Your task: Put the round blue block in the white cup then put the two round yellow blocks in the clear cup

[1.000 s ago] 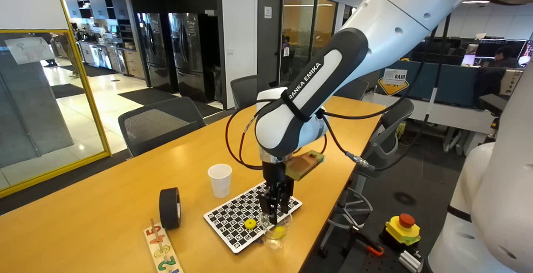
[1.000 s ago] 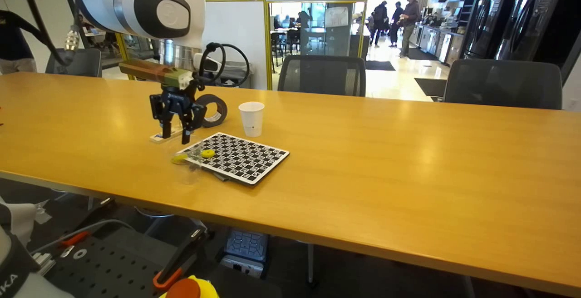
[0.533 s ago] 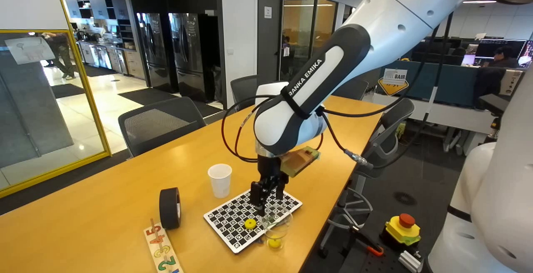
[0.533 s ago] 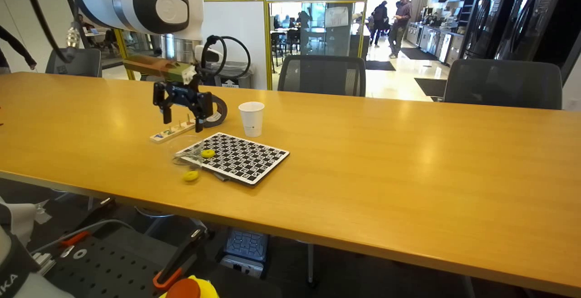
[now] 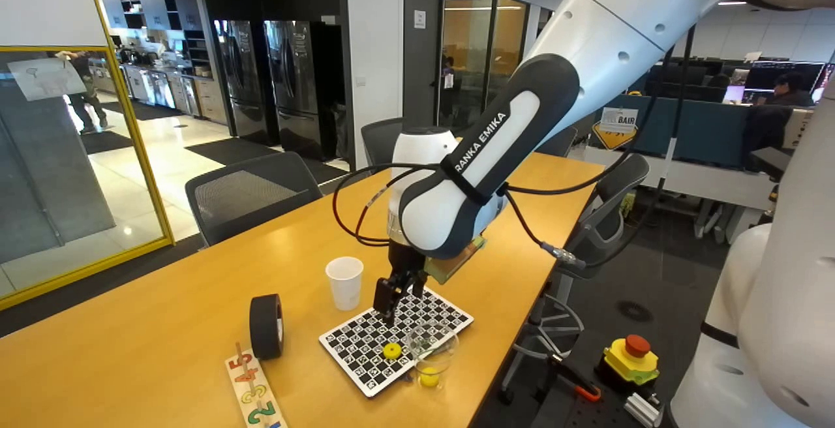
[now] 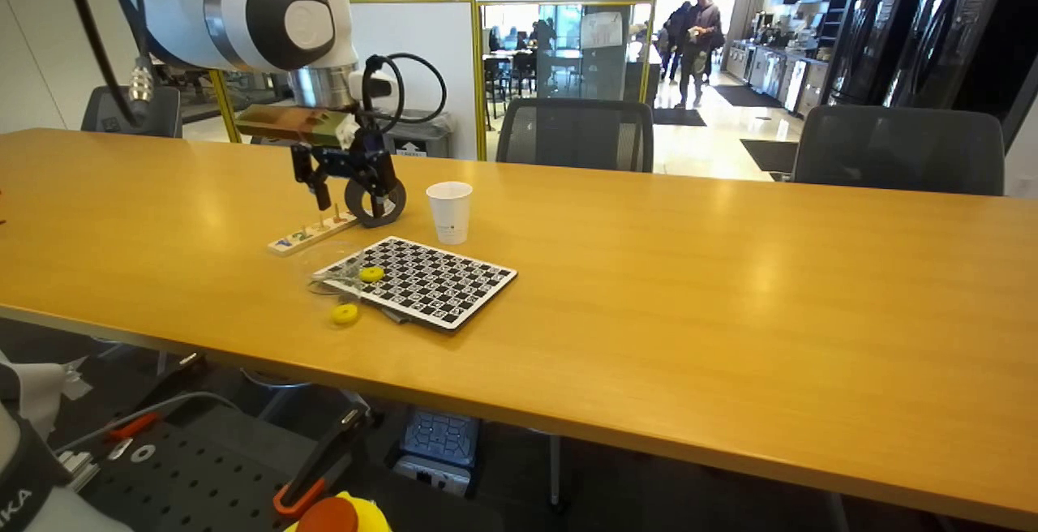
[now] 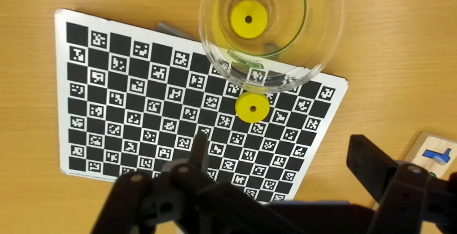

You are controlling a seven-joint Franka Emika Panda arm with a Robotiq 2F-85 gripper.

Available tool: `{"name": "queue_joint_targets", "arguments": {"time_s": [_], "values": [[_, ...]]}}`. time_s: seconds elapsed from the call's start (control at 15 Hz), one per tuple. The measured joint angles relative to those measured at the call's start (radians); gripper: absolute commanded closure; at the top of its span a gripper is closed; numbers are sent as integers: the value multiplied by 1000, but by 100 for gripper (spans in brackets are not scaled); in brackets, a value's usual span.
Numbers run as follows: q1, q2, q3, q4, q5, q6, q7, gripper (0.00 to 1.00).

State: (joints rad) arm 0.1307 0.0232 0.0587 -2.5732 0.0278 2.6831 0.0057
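Gripper (image 7: pixel 278 141) low in the wrist view, jaws apart, empty! Clear cup (image 7: pixel 321 27) up top; white cup (image 6: pixel 449 217) mid-frame in an exterior view, floor hidden. One yellow block (image 7: pixel 249 28) sits inside the clear cup; second yellow block (image 7: pixel 250 115), mid-frame, outside, seemingly to go. Blue block unseen, no call!

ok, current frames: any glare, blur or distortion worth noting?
Wrist view: the clear cup smears part of the pattern of the checkered board seen through its wall; the gripper looks soft, the board fairly sharp. In an exterior view: pale glare patches on the tabletop, and the cup's outline is faint.
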Motion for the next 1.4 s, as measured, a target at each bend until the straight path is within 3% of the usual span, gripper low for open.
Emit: {"name": "queue_joint_targets", "arguments": {"time_s": [0.4, 1.4], "values": [[0, 104, 0, 10, -140, 74, 139, 0], [-6, 364, 17, 194, -74, 72, 70, 0]]}}
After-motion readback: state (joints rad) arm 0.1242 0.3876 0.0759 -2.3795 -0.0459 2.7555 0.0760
